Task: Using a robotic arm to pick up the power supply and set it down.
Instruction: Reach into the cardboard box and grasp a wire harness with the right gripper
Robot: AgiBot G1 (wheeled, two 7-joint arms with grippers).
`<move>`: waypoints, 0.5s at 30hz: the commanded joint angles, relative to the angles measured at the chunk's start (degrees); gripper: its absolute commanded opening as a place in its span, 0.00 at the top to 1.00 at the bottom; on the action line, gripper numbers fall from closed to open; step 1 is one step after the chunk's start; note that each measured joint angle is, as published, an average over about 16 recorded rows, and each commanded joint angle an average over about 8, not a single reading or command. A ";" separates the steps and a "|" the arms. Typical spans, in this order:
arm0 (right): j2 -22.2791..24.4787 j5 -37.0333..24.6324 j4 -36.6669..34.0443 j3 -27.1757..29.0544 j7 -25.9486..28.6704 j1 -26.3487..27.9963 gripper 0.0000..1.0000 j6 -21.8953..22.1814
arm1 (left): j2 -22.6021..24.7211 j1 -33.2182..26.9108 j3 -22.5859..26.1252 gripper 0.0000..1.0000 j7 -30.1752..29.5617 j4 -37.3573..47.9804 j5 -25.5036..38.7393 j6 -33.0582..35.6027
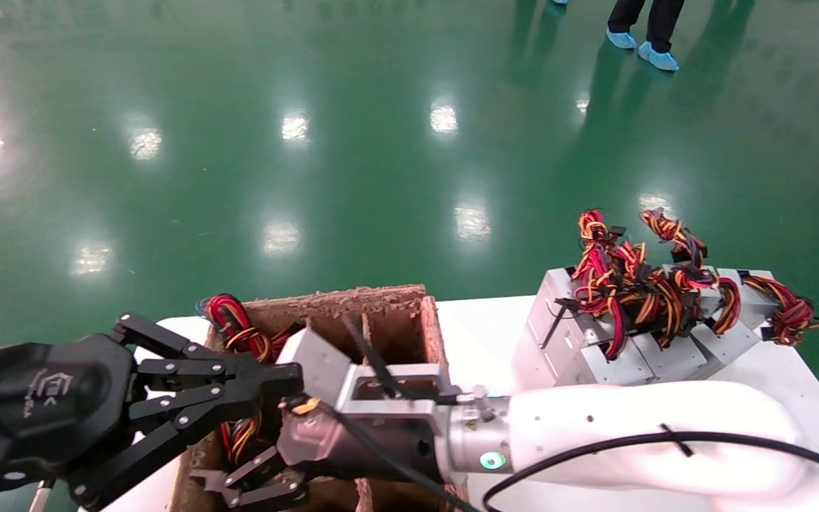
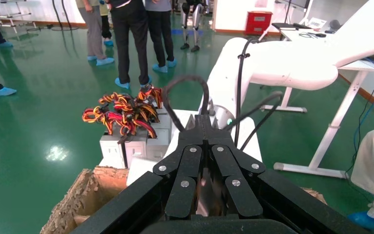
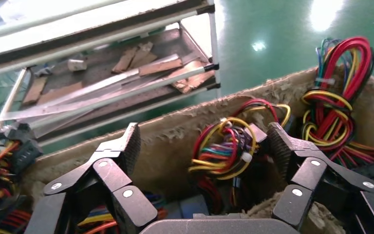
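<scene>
Several silver-grey power supplies (image 1: 594,348) with red, yellow and black wires are stacked on the white table (image 1: 480,334) at the right. More wire bundles (image 1: 239,334) stick out of the brown carton (image 1: 381,313); the boxes under them are mostly hidden. My right gripper (image 1: 219,488) reaches down into the carton. In the right wrist view it (image 3: 204,142) is open wide, with one coloured wire bundle (image 3: 226,146) between its fingers, untouched by either pad. My left gripper (image 1: 285,384) hovers beside the carton's left side, shut on nothing, also seen in its own view (image 2: 202,122).
The carton's ragged cardboard walls and dividers (image 3: 165,141) closely surround the right gripper. A low metal rack (image 3: 112,83) with scraps stands beyond the carton. People (image 2: 136,39) stand on the green floor nearby. The white right arm (image 1: 637,427) crosses the table's front.
</scene>
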 commanded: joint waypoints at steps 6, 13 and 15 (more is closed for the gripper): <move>-0.39 -2.22 0.33 -0.85 1.73 -0.37 1.00 1.52 | 0.00 0.00 0.00 1.00 0.00 0.00 0.00 0.00; -0.19 -2.65 0.38 -0.90 2.49 -0.45 1.00 1.88 | 0.00 0.00 0.00 1.00 0.00 0.00 0.00 0.00; -0.17 -2.76 0.43 -0.94 2.66 -0.48 1.00 1.95 | 0.00 0.00 0.00 1.00 0.00 0.00 0.00 0.00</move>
